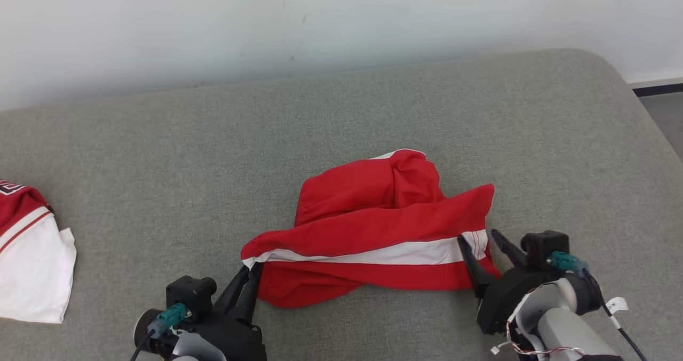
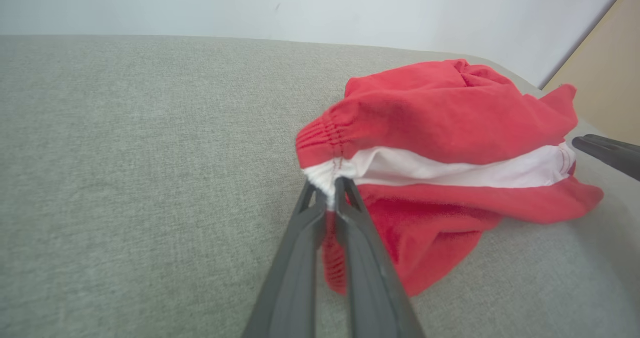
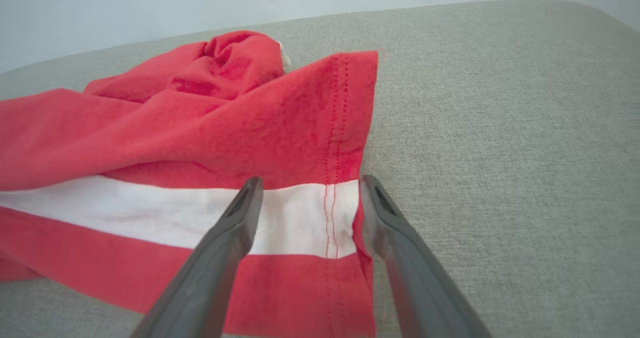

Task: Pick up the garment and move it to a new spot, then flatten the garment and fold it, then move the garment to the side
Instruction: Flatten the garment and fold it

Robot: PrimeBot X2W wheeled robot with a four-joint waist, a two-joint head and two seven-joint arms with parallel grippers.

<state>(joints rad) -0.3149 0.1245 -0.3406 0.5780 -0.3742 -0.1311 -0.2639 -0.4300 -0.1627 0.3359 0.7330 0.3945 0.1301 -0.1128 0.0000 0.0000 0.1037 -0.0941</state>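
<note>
garment (image 1: 368, 227): red (one white stripe) | cushion (image 1: 160, 153): grey | wall (image 1: 320, 19): white

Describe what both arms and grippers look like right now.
The left gripper and right gripper: two long, tapered dark-grey fingers on black bodies, each with a black boxy camera and teal cable plug. The right pale forearm carries thin red-and-white wires and a white tag.

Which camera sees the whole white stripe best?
The head view: the white stripe shows almost end to end on the garment. The left wrist view sees it at an angle; the right wrist view crops one end.
</note>
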